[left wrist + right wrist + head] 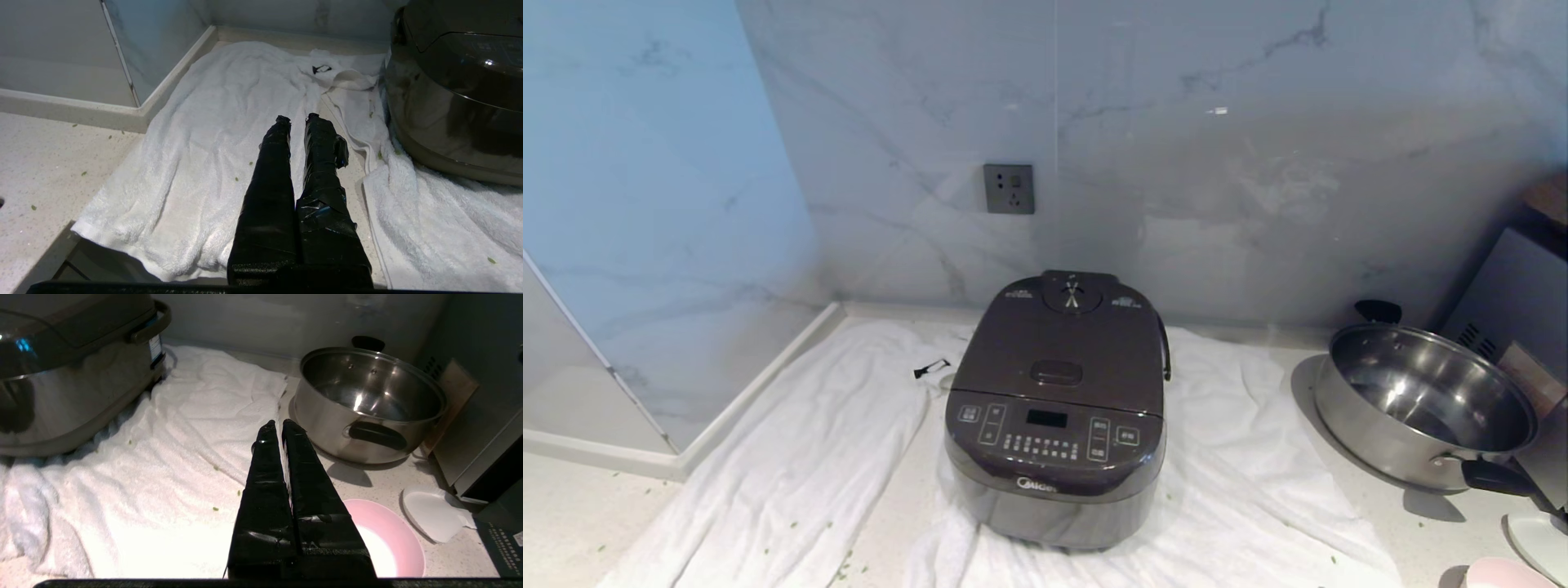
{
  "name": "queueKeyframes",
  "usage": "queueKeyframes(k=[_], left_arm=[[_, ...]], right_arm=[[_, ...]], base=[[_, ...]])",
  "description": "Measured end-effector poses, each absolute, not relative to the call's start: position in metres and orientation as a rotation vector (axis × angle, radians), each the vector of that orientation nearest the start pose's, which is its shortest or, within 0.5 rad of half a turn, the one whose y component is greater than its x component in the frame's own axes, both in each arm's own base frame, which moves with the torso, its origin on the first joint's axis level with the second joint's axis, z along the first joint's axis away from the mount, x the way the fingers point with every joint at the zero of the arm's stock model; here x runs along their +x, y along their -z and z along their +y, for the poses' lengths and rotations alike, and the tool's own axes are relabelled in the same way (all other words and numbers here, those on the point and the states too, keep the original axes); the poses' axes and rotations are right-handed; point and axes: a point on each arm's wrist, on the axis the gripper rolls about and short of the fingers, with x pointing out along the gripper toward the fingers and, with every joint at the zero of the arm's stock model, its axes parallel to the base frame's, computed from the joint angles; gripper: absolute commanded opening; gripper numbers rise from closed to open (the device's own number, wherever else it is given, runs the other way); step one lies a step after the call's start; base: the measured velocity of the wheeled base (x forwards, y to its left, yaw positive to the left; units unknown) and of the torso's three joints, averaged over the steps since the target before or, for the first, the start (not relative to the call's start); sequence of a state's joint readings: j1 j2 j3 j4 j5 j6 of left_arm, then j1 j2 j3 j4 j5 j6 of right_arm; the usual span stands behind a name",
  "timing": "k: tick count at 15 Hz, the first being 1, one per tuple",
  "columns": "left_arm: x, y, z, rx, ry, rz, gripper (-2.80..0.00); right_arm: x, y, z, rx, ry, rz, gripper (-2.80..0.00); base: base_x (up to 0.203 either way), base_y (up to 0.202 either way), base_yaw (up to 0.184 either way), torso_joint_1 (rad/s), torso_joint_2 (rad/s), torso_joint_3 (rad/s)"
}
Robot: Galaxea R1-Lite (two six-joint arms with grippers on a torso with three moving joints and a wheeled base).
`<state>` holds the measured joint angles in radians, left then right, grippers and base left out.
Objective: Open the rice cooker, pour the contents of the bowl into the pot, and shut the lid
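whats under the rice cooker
A white towel is spread on the counter, and the rice cooker sits on it, cloth showing on both sides and in front. Whatever lies directly beneath its base is covered, so it cannot be seen.

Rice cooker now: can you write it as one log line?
dark grey-brown boxy rice cooker: on white towel | lid: closed | left claw: shut, empty | right claw: shut, empty

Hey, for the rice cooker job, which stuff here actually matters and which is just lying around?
Part of the job:
rice cooker
lid, closed
pink bowl
right gripper, shut, empty

Just lying about:
steel pan
white towel
wall socket
white plate
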<state>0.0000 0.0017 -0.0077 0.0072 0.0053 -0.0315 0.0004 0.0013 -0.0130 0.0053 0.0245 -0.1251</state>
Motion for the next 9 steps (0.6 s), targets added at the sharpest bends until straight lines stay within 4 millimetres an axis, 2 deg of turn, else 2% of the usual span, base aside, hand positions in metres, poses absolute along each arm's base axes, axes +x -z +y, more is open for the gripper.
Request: queueKeyframes(k=[9], left_arm=[[-0.0232, -0.0768, 0.0001, -0.032, -0.005, 0.002, -2.8]], right_arm=[[-0.0228, -0.0752, 0.0006, -0.114, -0.028, 0.002, -2.8]], base=[[0.0, 0.0, 0.0, 0.0, 0.0, 0.0]])
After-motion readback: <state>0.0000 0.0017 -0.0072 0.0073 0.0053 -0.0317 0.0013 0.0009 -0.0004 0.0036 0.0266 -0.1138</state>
